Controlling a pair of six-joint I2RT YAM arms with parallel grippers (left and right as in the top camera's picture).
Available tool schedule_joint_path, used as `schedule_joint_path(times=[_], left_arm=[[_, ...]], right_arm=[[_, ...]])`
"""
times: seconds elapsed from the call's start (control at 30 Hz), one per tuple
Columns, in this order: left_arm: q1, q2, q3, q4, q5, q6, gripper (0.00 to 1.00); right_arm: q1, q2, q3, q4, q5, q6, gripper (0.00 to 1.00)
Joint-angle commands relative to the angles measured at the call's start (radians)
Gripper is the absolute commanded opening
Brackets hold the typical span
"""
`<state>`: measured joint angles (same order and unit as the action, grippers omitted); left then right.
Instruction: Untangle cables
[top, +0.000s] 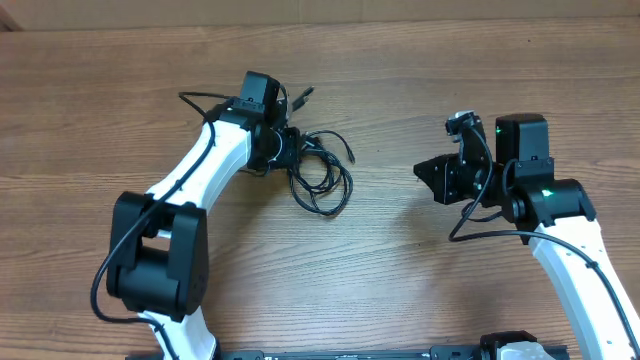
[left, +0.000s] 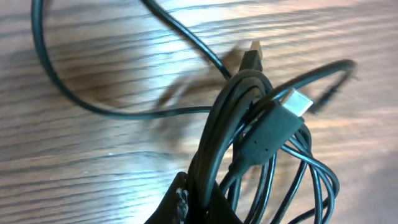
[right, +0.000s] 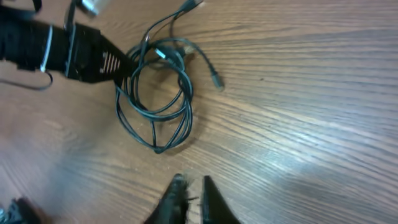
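1. Wooden table (top: 400, 280); no containers in view.
2. Right gripper (right: 194, 199): jaws barely parted, empty, well apart from the cables (left: 217, 130).
3. Cables: one tangled coil lying on the wood.
4. Left gripper (right: 124, 63): at the coil's far edge, clamped over several strands.
5. Risk: pulling bunched strands may tighten loops or drag the whole coil.

left gripper (left: 198, 202) pinching a bunch of black cables (left: 227, 118) at the bottom edge, silvery-tipped plug (left: 297, 101) pointing up and right, blurred second plug (left: 250, 57) lying behind, one strand looping away across the wooden table (left: 93, 168)
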<state>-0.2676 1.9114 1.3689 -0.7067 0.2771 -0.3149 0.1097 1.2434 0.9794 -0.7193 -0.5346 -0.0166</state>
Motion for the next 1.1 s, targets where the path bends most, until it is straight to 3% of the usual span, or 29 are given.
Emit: schedule_joint_path(times=[0.0,0.27,0.5,0.63,1.07], left_arm=[[0.000,-0.090,0.032,-0.003,0.069,0.119,0.04],[-0.008,-0.192,0.032,-0.051,0.105,0.129,0.04],[-0.052,-0.241,0.032,-0.079,0.105,0.138,0.04],[-0.073,-0.259,0.032,-0.091,0.103,0.159,0.04],[-0.102,-0.273,0.032,-0.128,0.093,0.175,0.04]], right_arm=[[0.018,0.009,0.002,0.005,-0.067,-0.044,0.24],[0.153,0.016,0.002,0.082,-0.064,-0.106,0.38],[0.428,0.037,0.002,0.207,0.460,-0.116,0.44],[0.506,0.084,0.002,0.225,0.671,-0.115,0.45],[0.555,0.172,0.003,0.225,0.665,-0.137,0.42]])
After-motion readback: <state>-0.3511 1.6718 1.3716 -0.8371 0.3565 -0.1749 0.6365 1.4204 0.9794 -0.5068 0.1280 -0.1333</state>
